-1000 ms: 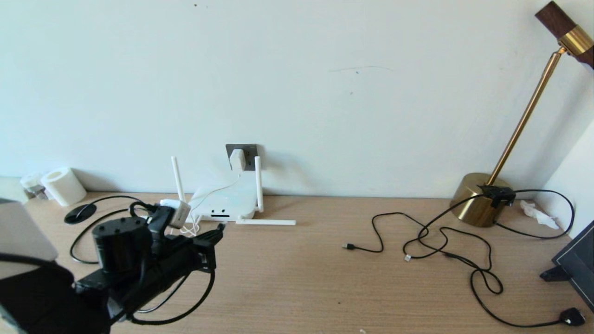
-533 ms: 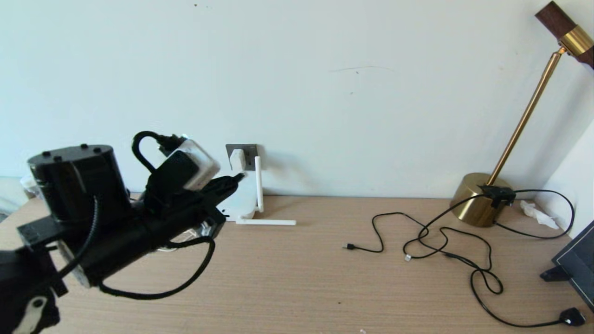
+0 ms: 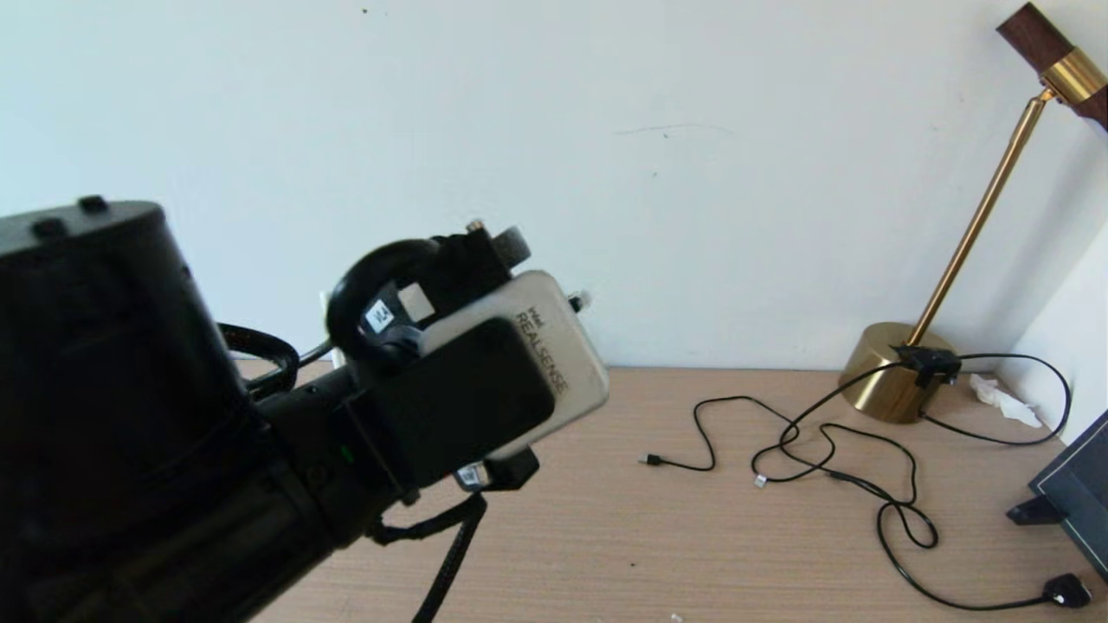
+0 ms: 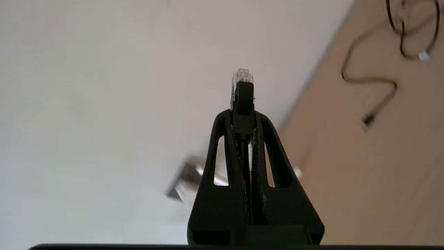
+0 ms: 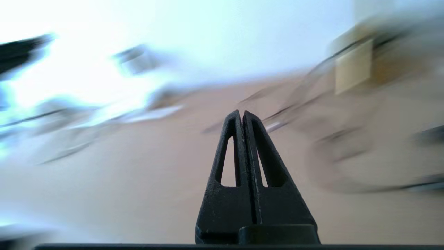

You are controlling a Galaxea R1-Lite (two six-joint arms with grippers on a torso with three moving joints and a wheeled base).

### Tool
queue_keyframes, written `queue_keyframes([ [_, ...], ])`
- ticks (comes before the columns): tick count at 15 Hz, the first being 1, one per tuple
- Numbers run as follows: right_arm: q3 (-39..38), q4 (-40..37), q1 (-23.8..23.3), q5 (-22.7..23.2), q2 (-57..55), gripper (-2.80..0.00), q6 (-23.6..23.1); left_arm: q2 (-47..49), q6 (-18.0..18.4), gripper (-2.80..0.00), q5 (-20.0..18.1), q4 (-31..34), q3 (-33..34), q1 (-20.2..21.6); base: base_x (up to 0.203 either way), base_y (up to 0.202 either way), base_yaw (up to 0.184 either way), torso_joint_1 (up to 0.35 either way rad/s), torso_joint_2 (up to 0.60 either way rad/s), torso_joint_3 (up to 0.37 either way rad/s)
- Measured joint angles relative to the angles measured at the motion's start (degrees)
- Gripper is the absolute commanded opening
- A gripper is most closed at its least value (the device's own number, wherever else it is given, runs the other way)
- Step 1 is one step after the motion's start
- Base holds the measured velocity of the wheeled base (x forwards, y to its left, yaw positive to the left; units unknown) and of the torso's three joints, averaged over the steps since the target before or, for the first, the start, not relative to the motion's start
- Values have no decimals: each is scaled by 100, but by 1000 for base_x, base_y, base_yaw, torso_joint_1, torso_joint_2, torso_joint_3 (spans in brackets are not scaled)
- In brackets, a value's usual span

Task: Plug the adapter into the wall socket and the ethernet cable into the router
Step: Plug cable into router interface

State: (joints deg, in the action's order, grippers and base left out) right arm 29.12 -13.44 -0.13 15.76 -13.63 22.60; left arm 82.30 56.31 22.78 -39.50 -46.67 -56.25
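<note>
Pale, smooth wall fills the upper half of the head view, meeting a wood-grain desk (image 3: 658,536) along a straight line. Between the raised left arm and the lamp the desk is open, broken only by thin black cables (image 3: 831,459) that loop and snake across its right half, one ending in a small plug (image 3: 647,459) and another in a chunky black plug (image 3: 1068,590) near the front edge. A brass lamp (image 3: 892,372) with a rounded base and a slim slanted stem stands near the wall at the right, beside a crumpled bit of white tissue (image 3: 1004,400). A dark flat panel (image 3: 1078,493) leans at the far right edge.

Up close to the head camera, the left arm's bulky black body and its wrist camera (image 3: 519,355), a rounded grey and black block, cover the left part of the scene, hiding whatever lies behind them by the wall.

The left gripper (image 4: 244,114) has its two slotted black fingers pinched tight on the ethernet cable (image 4: 242,93); the black boot stands out past the fingertips, and the clear ribbed plastic tip points towards the plain wall, well above the desk. The cable's round black cord runs back between the fingers.

The right gripper (image 5: 242,116) shows only in its own wrist view, fingers pressed together with nothing between them, over bare desk; its surroundings are smeared beyond reading.
</note>
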Motion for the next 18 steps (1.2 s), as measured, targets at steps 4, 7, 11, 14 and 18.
queue_keyframes([
  [4, 1675, -492, 0, 2295, -1994, -280, 2115, -304, 607, -280, -154, -435, 232, -253, 0, 0, 0, 0, 0, 0],
  [7, 2573, -547, 11, 3644, -3132, -280, 3703, -198, 953, -280, -622, -722, 119, -292, 0, 0, 0, 0, 0, 0],
  [11, 3045, -12, 500, 4313, -4051, -280, 5314, 214, 1605, -280, -845, -1290, -69, -384, 0, 0, 0, 0, 0, 0],
  [14, 3103, 685, 1002, 4339, -4456, 0, 6198, 493, 1940, -280, -847, -1529, -171, -530, 0, 0, 0, 0, 0, 0],
  [18, 3261, 749, 1362, 4333, -4975, 0, 6273, 700, 2029, -280, -855, -1620, -273, -699, 0, 0, 0, 0, 0, 0],
])
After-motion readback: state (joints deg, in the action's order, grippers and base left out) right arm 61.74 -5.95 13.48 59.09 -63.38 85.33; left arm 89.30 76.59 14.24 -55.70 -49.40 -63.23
